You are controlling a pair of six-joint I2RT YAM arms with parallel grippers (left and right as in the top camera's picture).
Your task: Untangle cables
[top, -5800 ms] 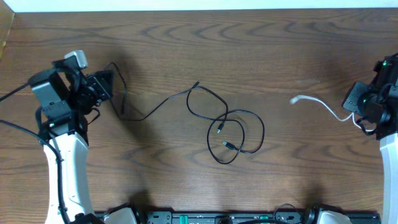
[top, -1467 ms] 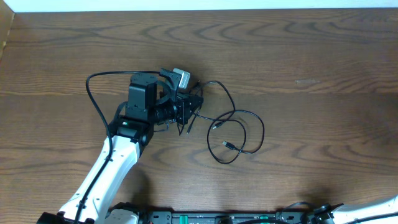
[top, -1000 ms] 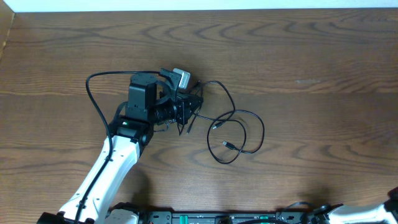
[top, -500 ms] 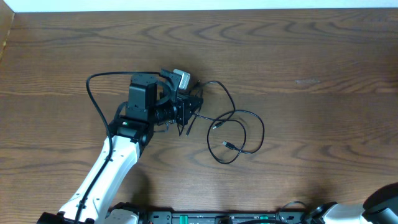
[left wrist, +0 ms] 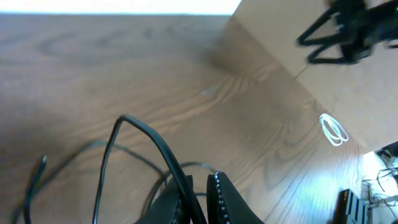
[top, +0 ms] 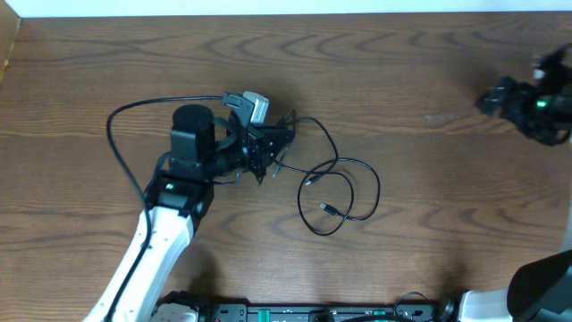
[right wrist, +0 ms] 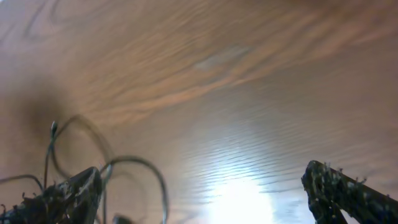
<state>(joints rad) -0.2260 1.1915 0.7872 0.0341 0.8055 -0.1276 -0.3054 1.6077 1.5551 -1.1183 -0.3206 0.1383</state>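
Overhead, the left hand [top: 275, 143] is held left of centre, well above the worktop [top: 402, 72], its jaws pinched almost fully together on one strand of the black cable [top: 378, 190]. From that grip the cable runs right in an arc, then lies flat in loose overlapping loops near the middle of the worktop. Two small plug ends rest inside the loops.

The left wrist view shows the same hand [left wrist: 200, 183] at the bottom edge, with its fingers [left wrist: 217, 193] close side by side. The black cable [left wrist: 158, 146] rises between them to a sharp bend and drops back to the wood. Thinner strands trail off to the left.

The white cable [left wrist: 334, 129] appears only in this view. It is a small loop far off to the right on the wood beside a paler surface, well apart from the black one.

The right hand [top: 487, 100] is at the far upper right, blurred. In its own camera the right hand [right wrist: 200, 177] has its jaws spread wide and grips nothing. The black cable [right wrist: 134, 160] shows as blurred curves at lower left.
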